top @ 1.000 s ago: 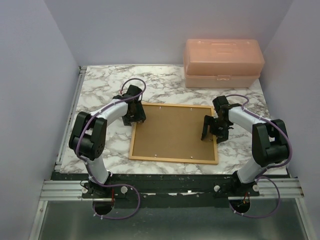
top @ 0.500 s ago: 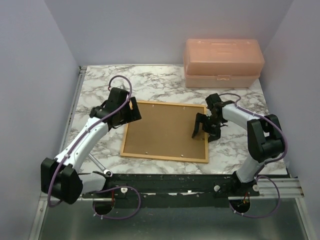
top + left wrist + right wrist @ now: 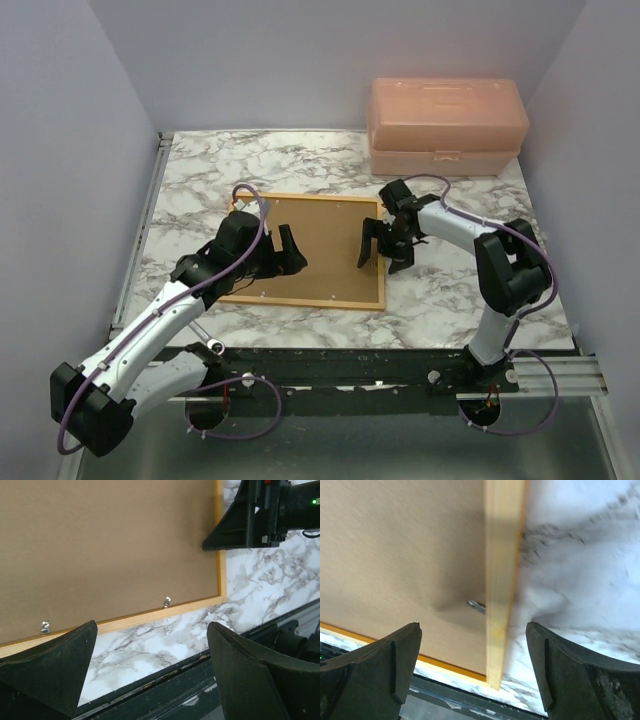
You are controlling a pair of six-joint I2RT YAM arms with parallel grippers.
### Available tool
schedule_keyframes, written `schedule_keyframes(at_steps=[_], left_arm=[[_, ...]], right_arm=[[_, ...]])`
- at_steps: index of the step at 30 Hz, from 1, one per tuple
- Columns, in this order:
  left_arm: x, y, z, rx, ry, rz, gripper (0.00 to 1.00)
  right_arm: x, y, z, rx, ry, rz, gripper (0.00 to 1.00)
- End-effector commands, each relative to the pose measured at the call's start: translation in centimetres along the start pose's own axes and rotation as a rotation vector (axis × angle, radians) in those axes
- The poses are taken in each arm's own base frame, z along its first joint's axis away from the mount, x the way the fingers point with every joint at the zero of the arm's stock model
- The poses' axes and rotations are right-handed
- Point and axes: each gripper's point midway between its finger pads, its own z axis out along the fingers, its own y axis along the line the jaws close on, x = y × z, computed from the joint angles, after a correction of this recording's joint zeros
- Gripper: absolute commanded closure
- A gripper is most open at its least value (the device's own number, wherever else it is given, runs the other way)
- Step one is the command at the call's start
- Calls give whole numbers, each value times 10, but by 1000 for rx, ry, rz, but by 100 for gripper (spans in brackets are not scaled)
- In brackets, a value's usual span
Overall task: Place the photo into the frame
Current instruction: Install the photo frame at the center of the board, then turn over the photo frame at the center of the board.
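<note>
The frame [image 3: 376,250] lies back-up on the marble table, a plain brown backing board [image 3: 325,245] filling it. The photo is hidden. My left gripper [image 3: 289,251] hangs open over the board's left half. In the left wrist view the left gripper [image 3: 152,630] has only marble between its fingers, just past the frame's near wooden edge [image 3: 140,619]. My right gripper [image 3: 380,252] stands open astride the frame's right edge. The right wrist view shows that wooden edge [image 3: 502,580] between the fingers of the right gripper [image 3: 474,627], with a small metal tab [image 3: 476,606] beside it.
A pink translucent plastic box [image 3: 445,125] stands at the back right. Small metal tabs [image 3: 167,601] sit along the frame's near edge. The table's dark front rail [image 3: 200,670] runs close below the frame. Purple walls close in both sides.
The frame has slid left and slightly farther back across the table. My right gripper went left with it. My left arm swung up and outward, its gripper now over the board. Both grippers opened wider.
</note>
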Motion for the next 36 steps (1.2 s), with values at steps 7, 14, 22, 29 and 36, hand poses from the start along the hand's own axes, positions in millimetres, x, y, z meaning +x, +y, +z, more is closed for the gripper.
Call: schedule_keyframes(at_steps=[7,14,22,29,36], left_arm=[[19,-35,1,93,22,98,1],[20,-43,3,34,29,194,1],[20,-42,2,-21,26,291,2],[20,-39,0,-54,19,415,2],[27,-45,0,-41,32,588,2]], right_arm=[[74,-40,-15,47,70,35,9],[92,-37,0,17,101,49,29],[83,-28,6,14,99,30,58],[77,-26,1,30,105,-12,100],[68,-17,-26,34,90,-56,100]])
